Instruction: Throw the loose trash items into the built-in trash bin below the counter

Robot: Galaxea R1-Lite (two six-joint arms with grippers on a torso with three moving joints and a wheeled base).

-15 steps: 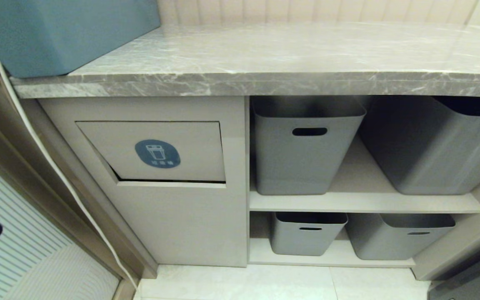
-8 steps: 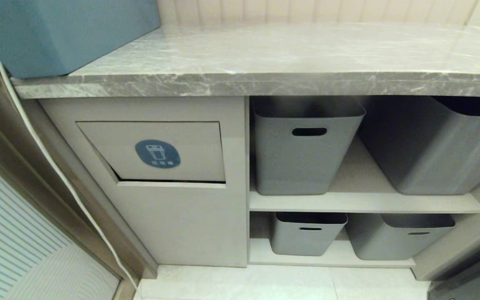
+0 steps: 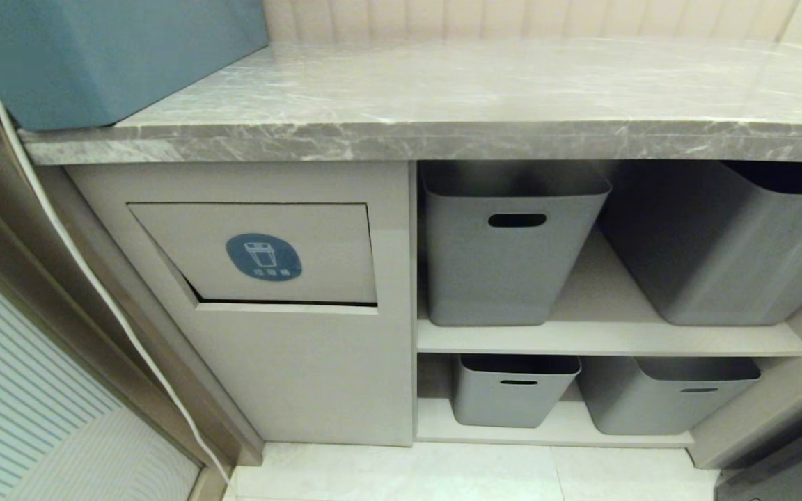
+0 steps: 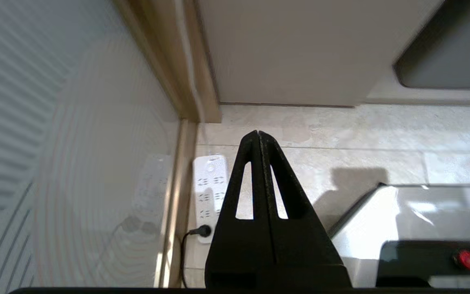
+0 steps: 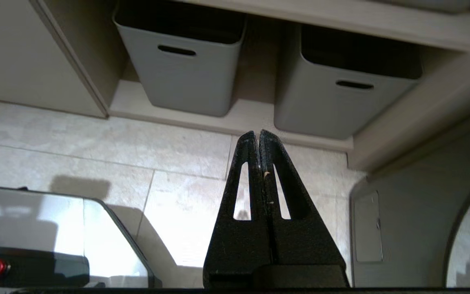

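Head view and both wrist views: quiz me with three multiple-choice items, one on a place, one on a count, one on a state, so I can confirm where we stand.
1. Where is the trash bin flap relative to the grey tubs?
A. To their left, under the counter
B. On the shelf below them
C. On top of the counter

2. How many grey tubs sit on the open shelves?
A. Two
B. Four
C. Six

3. How do the left claw and right claw stand?
A. Both wide open
B. Both shut and empty
C. Each gripping a cardboard scrap

Answers:
1 A: the flap with the blue sticker sits in the cabinet front left of the shelves.
2 B: two on the upper shelf, two on the lower shelf.
3 B: in each wrist view the fingers meet at the tips with nothing between them.
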